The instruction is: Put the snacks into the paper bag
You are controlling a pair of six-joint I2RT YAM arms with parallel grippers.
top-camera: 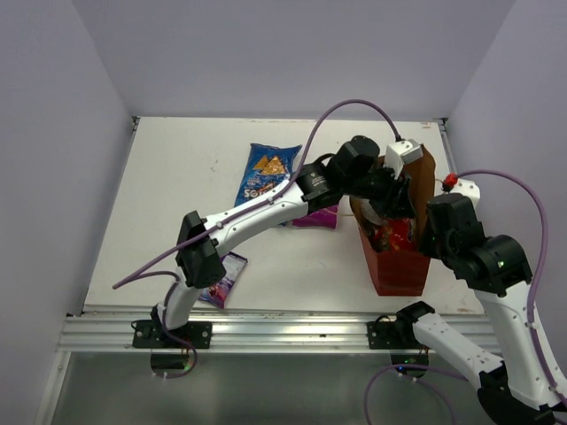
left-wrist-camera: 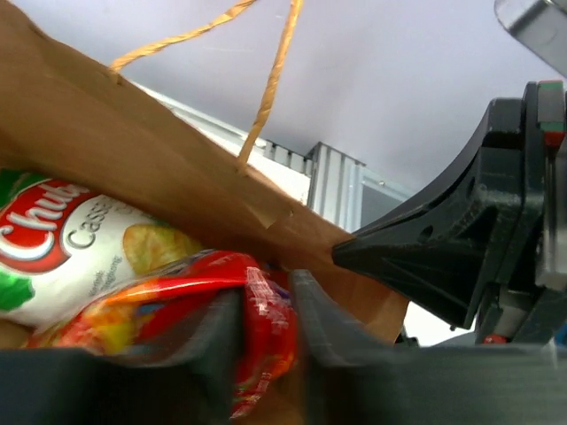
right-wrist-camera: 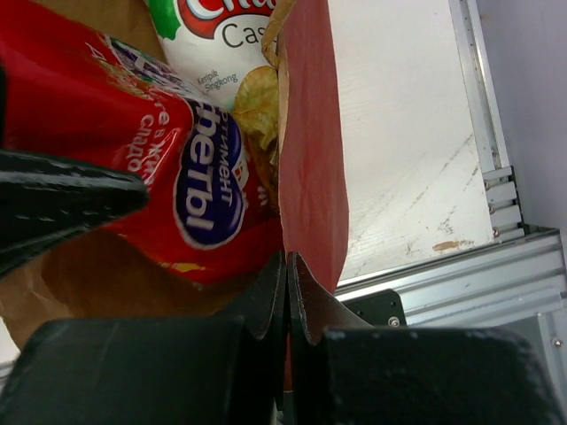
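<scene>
The red paper bag (top-camera: pixel 399 270) stands at the table's right, brown inside (left-wrist-camera: pixel 106 159). My left gripper (top-camera: pixel 390 212) reaches into its mouth, opening around the large red cookie bag (left-wrist-camera: pixel 266 328), which also shows in the top view (top-camera: pixel 396 234) and right wrist view (right-wrist-camera: pixel 115 133). The green-white chips (left-wrist-camera: pixel 71 248) lie in the bag behind it (right-wrist-camera: pixel 226 44). My right gripper (right-wrist-camera: pixel 285 274) is shut on the bag's red wall (right-wrist-camera: pixel 310 150). The blue Doritos (top-camera: pixel 267 173), purple square bag (top-camera: pixel 316 218) and small purple packet (top-camera: pixel 223 281) lie on the table.
The white table (top-camera: pixel 177 195) is bounded by grey walls and an aluminium rail (top-camera: pixel 283 328) along its near edge. The bag's string handles (left-wrist-camera: pixel 266 88) hang above the left gripper. The left arm (top-camera: pixel 257 212) crosses over the table's middle.
</scene>
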